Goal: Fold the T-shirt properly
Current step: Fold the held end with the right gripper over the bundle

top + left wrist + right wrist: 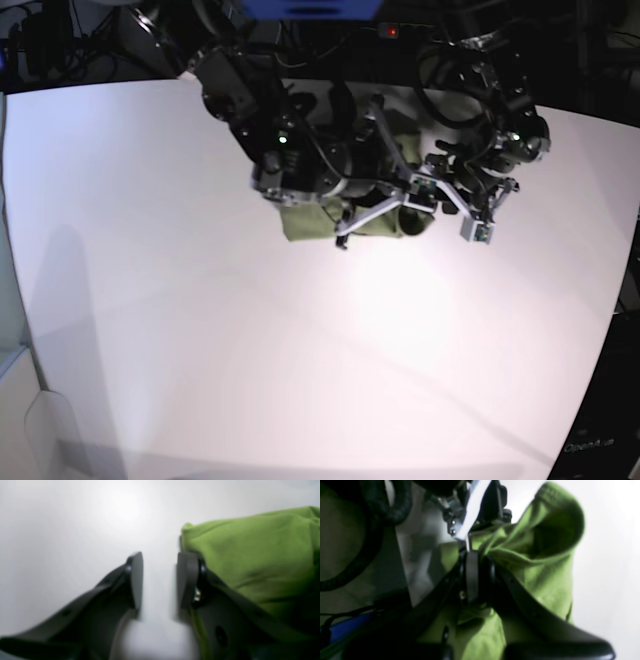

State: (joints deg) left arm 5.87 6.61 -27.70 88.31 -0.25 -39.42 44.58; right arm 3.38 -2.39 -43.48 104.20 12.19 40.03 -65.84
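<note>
The olive-green T-shirt (pixel 306 222) lies bunched at the far middle of the white table (pixel 300 350), partly hidden under both arms. My right gripper (pixel 472 573) is shut on a fold of the T-shirt (pixel 545 562), and the cloth drapes around its fingers. In the base view the right gripper (pixel 346 230) sits over the shirt's right part. My left gripper (pixel 160 580) is open and empty, just above bare table. The T-shirt (pixel 252 555) lies against the outside of its right finger (pixel 186 580). In the base view the left gripper (pixel 445 197) is at the shirt's right end. No white tag shows.
The table's far edge (pixel 330 84) runs right behind the shirt, with dark cables and robot bases beyond it. A black cable (pixel 370 530) and a blue part (pixel 350 625) show beyond the table edge in the right wrist view.
</note>
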